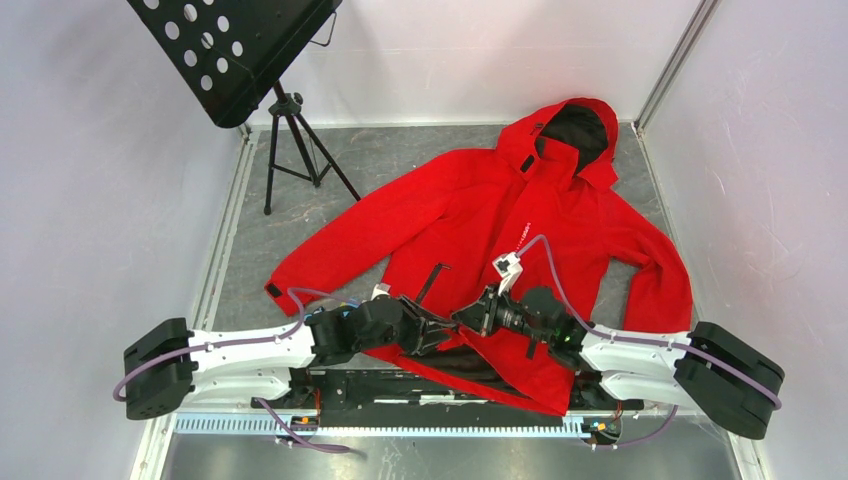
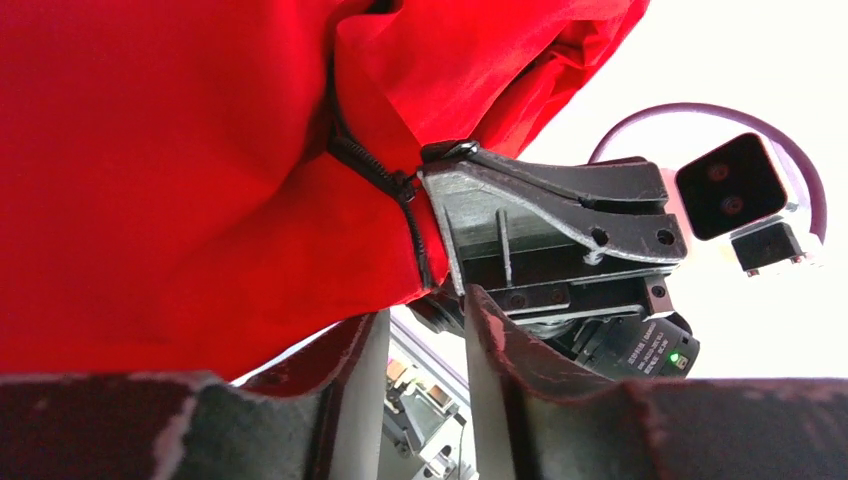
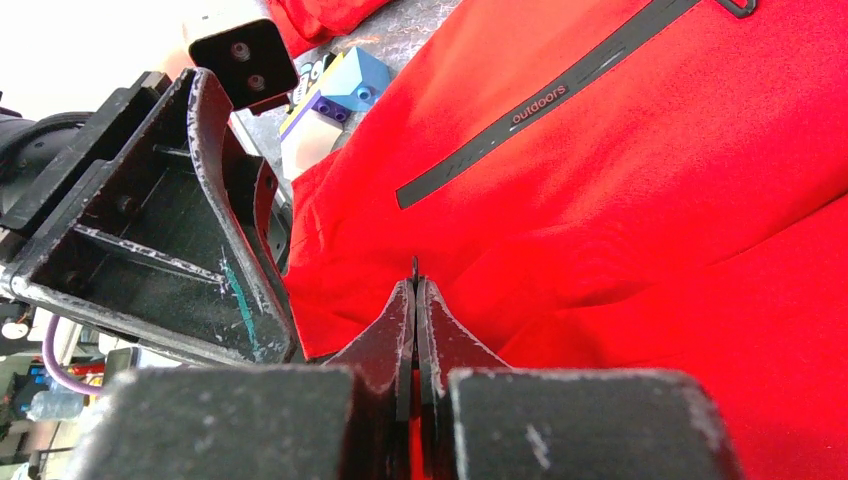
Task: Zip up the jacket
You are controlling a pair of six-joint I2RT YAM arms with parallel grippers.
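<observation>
The red jacket (image 1: 560, 210) lies front up on the table, hood at the back, its front open at the hem. Both grippers meet at the lower front edge. My right gripper (image 1: 468, 316) is shut on the jacket's zip edge; a thin black tip sticks out between its jaws (image 3: 414, 285). The left wrist view shows it (image 2: 560, 200) pinching the fabric where the black zip teeth (image 2: 375, 170) run. My left gripper (image 1: 440, 330) is open, jaws apart (image 2: 425, 325), with red cloth (image 2: 180, 180) beyond its fingers and nothing between them.
A black perforated music stand (image 1: 240, 50) on a tripod (image 1: 295, 150) stands at the back left. Coloured toy blocks (image 3: 330, 95) lie beside the jacket's left hem. A black pocket zip (image 3: 540, 110) crosses the jacket front. Grey walls close in both sides.
</observation>
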